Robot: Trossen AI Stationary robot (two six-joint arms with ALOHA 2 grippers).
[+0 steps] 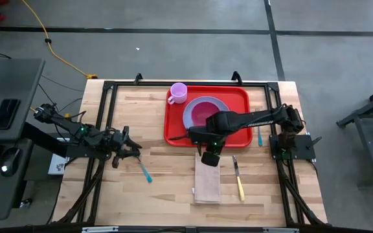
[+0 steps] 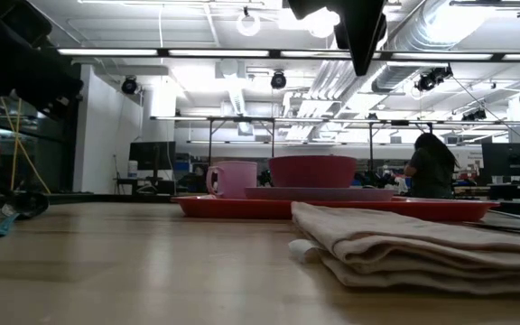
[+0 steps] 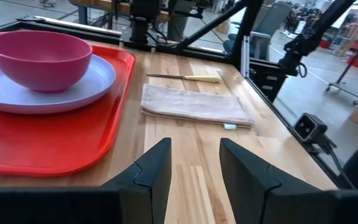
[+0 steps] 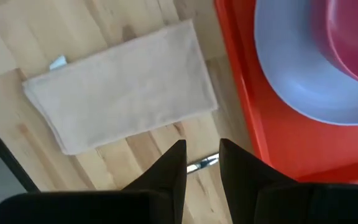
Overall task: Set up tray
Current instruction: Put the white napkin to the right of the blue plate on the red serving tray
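— On the wooden table [image 1: 173, 188], what sits where?
— Biggest is the red tray [image 1: 238, 97], at the far middle. It carries a lilac plate [image 3: 98, 81] with a dark pink bowl [image 3: 39, 56] on it, and a pink cup [image 1: 178, 92] at its far left corner.
— And smaller things?
— A tan napkin [image 1: 207, 184] just in front of the tray, a yellow-handled knife [image 1: 239, 181] beside it, a blue utensil [image 1: 146, 172] to the left.
— Grippers?
— Right gripper [image 4: 202, 165] hovers over the tray's near edge, fingers parted, empty. Left gripper [image 3: 194, 168] waits at the left side, open, empty.
— Any writing?
— None I can read.
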